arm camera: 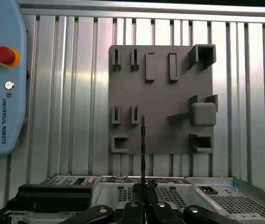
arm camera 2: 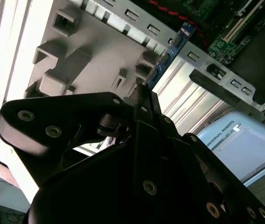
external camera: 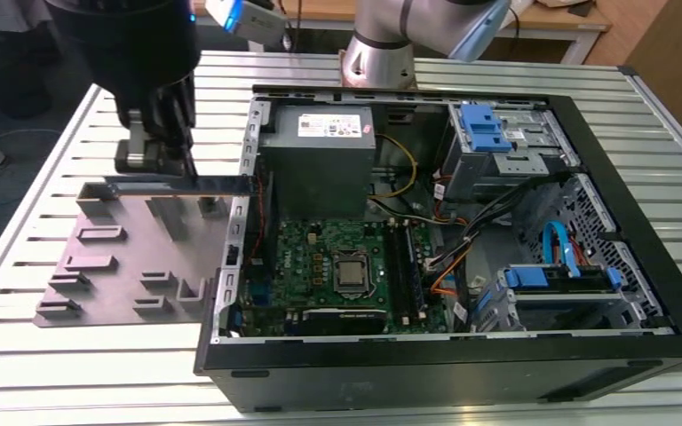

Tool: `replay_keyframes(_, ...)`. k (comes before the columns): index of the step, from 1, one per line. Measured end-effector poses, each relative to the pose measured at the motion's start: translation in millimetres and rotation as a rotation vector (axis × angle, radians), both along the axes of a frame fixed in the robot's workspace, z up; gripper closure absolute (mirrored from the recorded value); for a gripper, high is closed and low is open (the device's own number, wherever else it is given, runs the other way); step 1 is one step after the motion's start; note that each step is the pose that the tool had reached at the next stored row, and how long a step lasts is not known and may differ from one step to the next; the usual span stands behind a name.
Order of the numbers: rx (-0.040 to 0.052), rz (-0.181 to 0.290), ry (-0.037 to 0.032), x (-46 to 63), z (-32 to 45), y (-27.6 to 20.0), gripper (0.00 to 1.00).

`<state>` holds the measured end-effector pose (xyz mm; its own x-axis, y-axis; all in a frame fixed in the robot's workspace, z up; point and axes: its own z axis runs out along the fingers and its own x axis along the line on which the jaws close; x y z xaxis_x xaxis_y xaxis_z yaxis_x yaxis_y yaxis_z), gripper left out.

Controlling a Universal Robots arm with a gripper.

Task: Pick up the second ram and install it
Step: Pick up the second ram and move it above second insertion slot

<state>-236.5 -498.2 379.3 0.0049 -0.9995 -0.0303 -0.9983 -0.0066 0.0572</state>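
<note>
Starting at the exterior view's left, I have my gripper [external camera: 154, 165] hanging over the grey holder plate [external camera: 128, 257] on the slatted worktop [external camera: 68, 373], just outside the open computer case [external camera: 436, 377]. Its jaws are drawn narrow and pinch the second ram [arm camera 2: 169, 51] near its middle. In the second wrist view the blue-green stick juts out past the gripper's tip with one end toward the case's side wall. In the first wrist view I get it edge-on, a thin dark line over the plate. So the stick is in the air, not seated in the board. Moving right, the motherboard [external camera: 312, 257] lies flat on the case floor. The long black memory slots [external camera: 412, 266] sit just beyond the processor socket [external camera: 351, 273], well apart from the gripper, toward the exterior view's right. I judge the slots run near-to-far there, while the stick's length points across toward them.
</note>
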Motion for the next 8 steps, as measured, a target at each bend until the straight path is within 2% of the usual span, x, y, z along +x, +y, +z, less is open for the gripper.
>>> replay_keyframes(8, 0.0000, 0.000, 0.0026, 32.3, -0.3, 0.0, 0.89)
